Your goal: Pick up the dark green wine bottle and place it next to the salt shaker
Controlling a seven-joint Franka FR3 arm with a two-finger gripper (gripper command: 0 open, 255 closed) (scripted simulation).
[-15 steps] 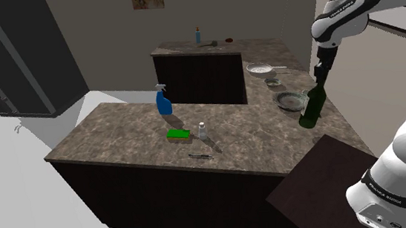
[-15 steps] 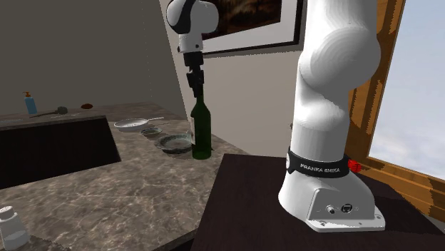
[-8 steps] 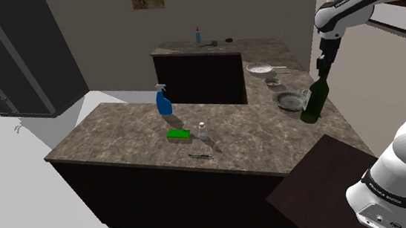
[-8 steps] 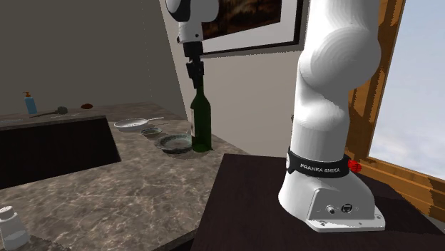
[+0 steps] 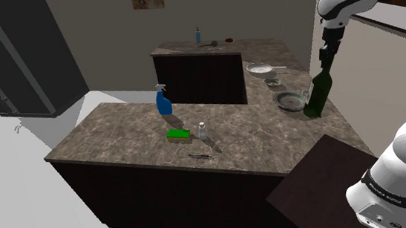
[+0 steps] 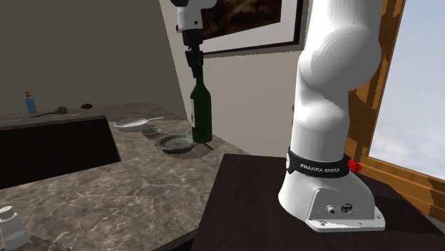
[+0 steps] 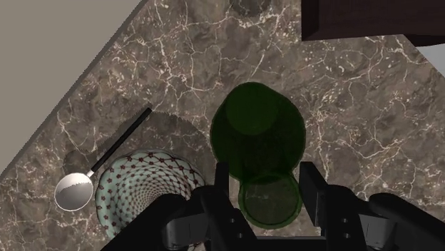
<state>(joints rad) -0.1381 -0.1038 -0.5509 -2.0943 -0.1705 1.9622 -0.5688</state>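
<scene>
Upright, the bottle (image 5: 318, 95) hung by its neck from the gripper (image 5: 327, 61), whose fingers clasped it. It was apparently just clear of the counter (image 5: 233, 141), beside the plate (image 5: 288, 100) and well apart from the shaker (image 5: 203, 130), toward the shoulder view's right.

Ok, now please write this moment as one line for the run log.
step: pick | gripper: shut on wine bottle neck | bottle: upright, by patterned plate | salt shaker: beside green sponge, far from bottle

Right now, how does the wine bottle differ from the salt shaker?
The wine bottle is dark green and tall; the salt shaker is pale and short. The jaws clasp the wine bottle's neck; the salt shaker stands free beside the green sponge. Both are upright.
</scene>
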